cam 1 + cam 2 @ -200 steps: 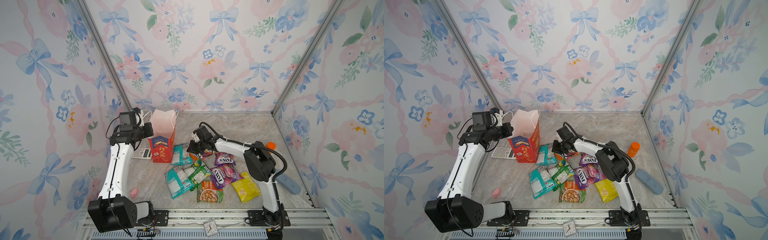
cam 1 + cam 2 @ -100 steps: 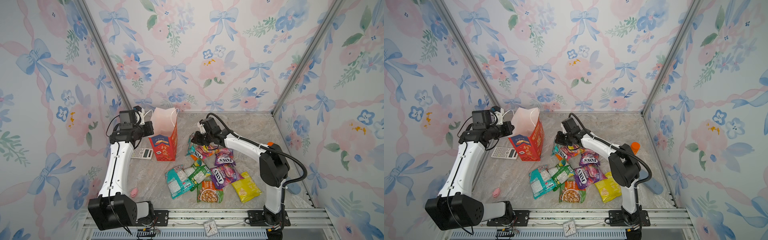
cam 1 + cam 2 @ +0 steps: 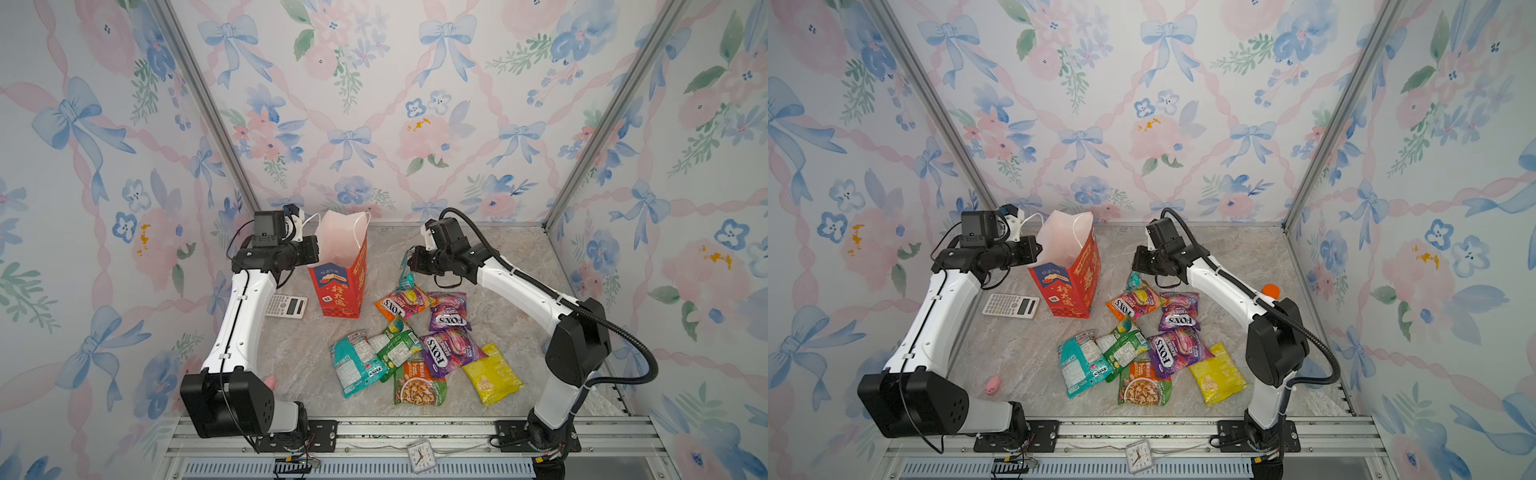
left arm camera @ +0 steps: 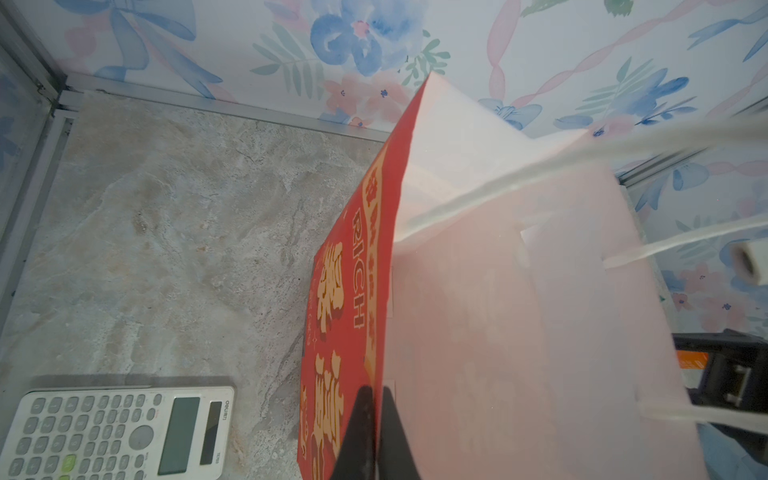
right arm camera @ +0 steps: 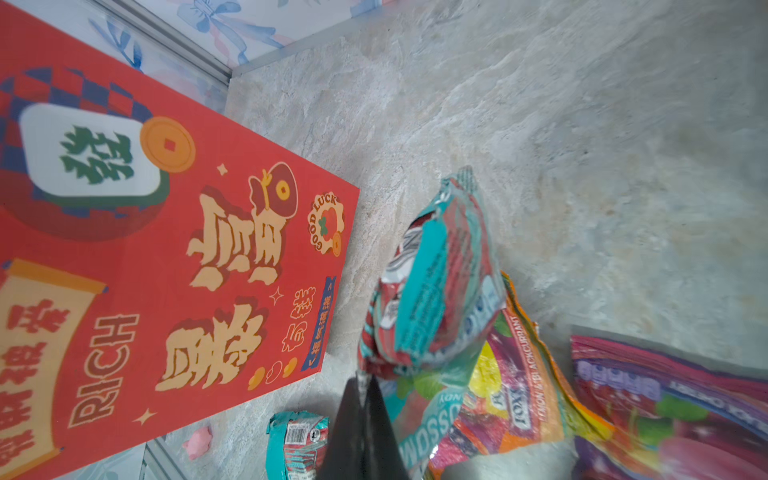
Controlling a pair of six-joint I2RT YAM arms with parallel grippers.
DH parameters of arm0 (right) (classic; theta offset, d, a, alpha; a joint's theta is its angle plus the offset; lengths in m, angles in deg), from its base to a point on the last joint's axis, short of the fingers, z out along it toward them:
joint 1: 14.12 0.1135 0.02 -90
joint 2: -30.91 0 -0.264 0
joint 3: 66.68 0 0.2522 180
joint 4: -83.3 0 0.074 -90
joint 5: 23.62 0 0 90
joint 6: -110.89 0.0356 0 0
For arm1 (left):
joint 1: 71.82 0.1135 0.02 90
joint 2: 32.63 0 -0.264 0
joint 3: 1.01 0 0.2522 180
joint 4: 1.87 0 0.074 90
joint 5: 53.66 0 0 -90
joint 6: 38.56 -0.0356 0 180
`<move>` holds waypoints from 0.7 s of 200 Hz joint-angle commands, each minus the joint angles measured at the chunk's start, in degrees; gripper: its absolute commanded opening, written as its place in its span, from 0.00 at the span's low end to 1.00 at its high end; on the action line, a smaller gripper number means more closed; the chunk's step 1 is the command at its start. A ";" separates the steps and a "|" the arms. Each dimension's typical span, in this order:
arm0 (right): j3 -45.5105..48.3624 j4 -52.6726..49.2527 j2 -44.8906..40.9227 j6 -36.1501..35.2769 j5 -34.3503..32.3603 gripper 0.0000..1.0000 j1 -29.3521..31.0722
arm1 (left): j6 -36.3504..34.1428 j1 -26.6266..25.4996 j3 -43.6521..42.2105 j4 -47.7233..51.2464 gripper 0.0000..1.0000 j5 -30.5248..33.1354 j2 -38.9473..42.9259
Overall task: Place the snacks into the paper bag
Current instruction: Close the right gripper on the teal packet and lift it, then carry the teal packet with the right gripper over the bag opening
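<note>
Right hand (image 5: 365, 382) pinching one teal packet (image 5: 436, 291), one bag (image 3: 345, 286)

The left tool (image 4: 376, 392) pinches the rim of the paper bag (image 4: 345, 291), calculator (image 4: 120, 432) nearby.

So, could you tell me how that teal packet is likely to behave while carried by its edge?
It will probably hang limp and swing: the teal packet dangles crumpled from the right fingers, which pinch only its edge. It seems light, since that small pinch lifts it. The glossy foil might slip.
</note>
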 commanded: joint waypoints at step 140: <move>-34.91 -6.93 3.12 -10.63 -6.99 0.00 -3.28 | -3.59 -8.03 5.26 -0.49 0.00 4.27 -6.83</move>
